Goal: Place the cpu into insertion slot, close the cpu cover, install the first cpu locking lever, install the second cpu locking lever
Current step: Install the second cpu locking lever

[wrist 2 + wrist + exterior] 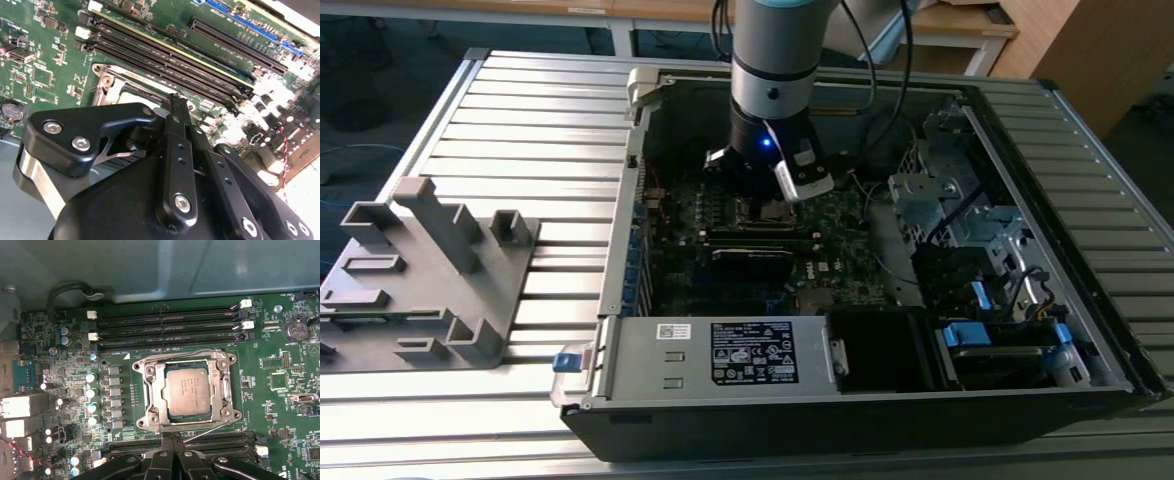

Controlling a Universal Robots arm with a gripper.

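- Claw [176, 102] fingers are pressed together with nothing between them, tip just beside the socket's edge, low over the motherboard [280, 390] inside the open computer case [1067, 130] on the worktop [520, 130].
- Cpu [187, 391] lies flat in the insertion slot [159, 390], silver top showing.
- Cpu cover [220, 371] is down, framing the chip.
- Thin locking lever [205, 430] slants off the socket's edge nearest the claw.

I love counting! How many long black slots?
4 slots show fully, side by side between the cpu and the case wall. More beyond the cpu are partly hidden by the tool.
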